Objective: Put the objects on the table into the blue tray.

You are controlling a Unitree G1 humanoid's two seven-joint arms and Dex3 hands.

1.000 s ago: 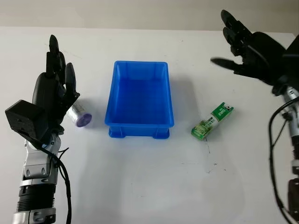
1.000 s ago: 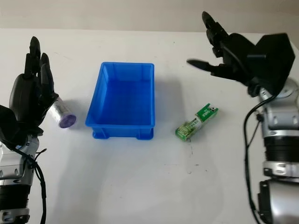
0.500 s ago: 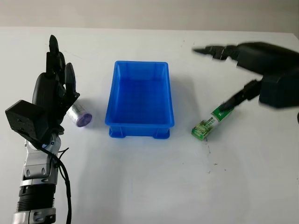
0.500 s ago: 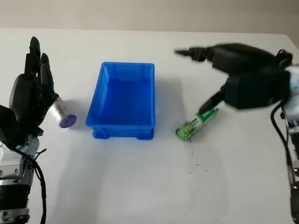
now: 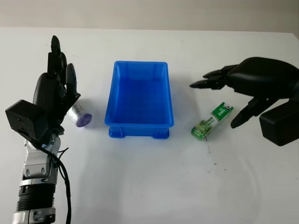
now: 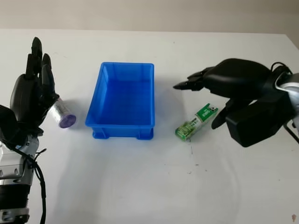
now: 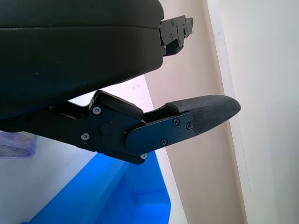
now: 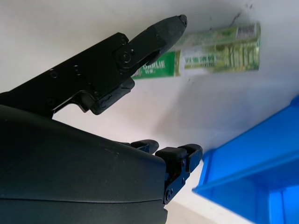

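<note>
right wrist view: green-and-white box (image 8: 212, 49) (printed text) lies flat.

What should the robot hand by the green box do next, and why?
Probably lower the right robot hand and close its fingers on the green box. The hand is open just above the box, which lies on the table right of the blue tray.

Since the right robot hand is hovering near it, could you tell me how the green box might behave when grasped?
The green box lies flat on the table, so it probably won't roll. It looks like thin printed cardboard, likely light and crushable. Being slim, it may slide when the open right robot hand closes on it.
</note>
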